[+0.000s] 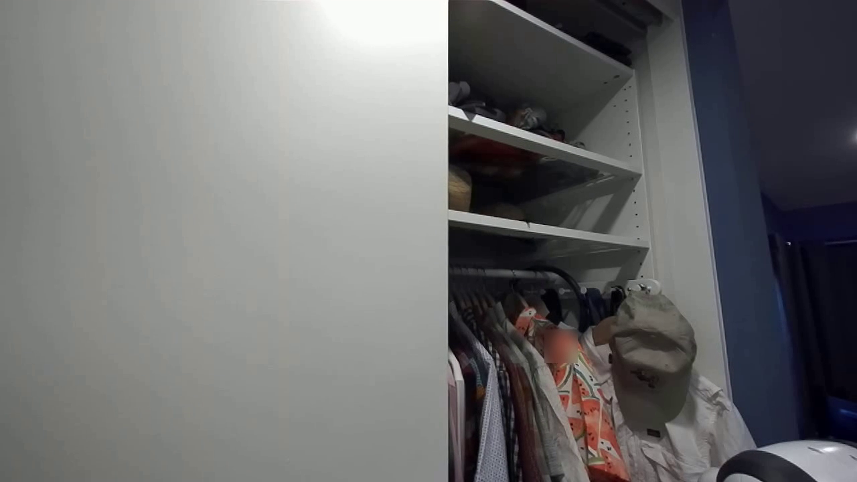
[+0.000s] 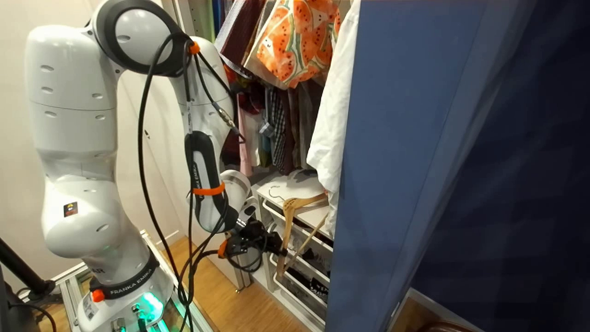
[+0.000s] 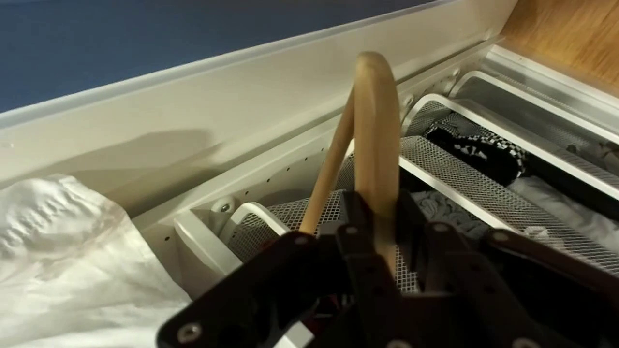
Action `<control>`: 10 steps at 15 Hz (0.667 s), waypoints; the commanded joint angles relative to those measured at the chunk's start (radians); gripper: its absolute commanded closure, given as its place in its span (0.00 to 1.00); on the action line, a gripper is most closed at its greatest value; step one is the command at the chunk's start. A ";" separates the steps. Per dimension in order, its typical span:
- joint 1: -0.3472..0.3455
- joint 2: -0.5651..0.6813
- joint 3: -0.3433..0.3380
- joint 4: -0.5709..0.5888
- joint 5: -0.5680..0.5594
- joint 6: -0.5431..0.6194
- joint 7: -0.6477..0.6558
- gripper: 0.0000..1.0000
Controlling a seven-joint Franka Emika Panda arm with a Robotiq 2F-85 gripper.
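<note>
Nearest, the hand [image 3: 379, 212] pinches one side of a wooden hanger [image 3: 377, 125] (pale, rounded at the tip), which lies within its grip and projects forward beyond it. White garment [image 3: 72, 261], near left. Mesh drawers [image 3: 469, 183], behind the hanger, to the right. Blue wall [image 3: 145, 43], far left.

A smooth white shell [image 2: 69, 127], dimpled with oval recesses [image 2: 46, 90], is being worn by the arm [image 2: 76, 60], while its round joint [image 2: 140, 41] is being circled by a dark ring [image 2: 105, 32] and its black cables [image 2: 142, 131] are being gathered by orange bands [image 2: 209, 190]. Pale "FRANKA EMIKA" lettering [image 2: 128, 286] is being carried by a black collar [image 2: 150, 271] above the base [image 2: 117, 308], which is being tinted by a green glow [image 2: 152, 302]. In the wrist view, round silvery screws [image 3: 188, 332] are being displayed along the black, jointed fingers [image 3: 370, 275].
</note>
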 commanded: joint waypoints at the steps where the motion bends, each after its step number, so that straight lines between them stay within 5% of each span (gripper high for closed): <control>1: -0.021 -0.053 0.020 0.003 0.026 -0.003 0.002 0.95; 5: -0.002 -0.186 0.031 -0.007 -0.022 0.054 -0.033 0.95; 10: 0.014 -0.373 0.028 0.015 -0.173 0.304 0.038 0.95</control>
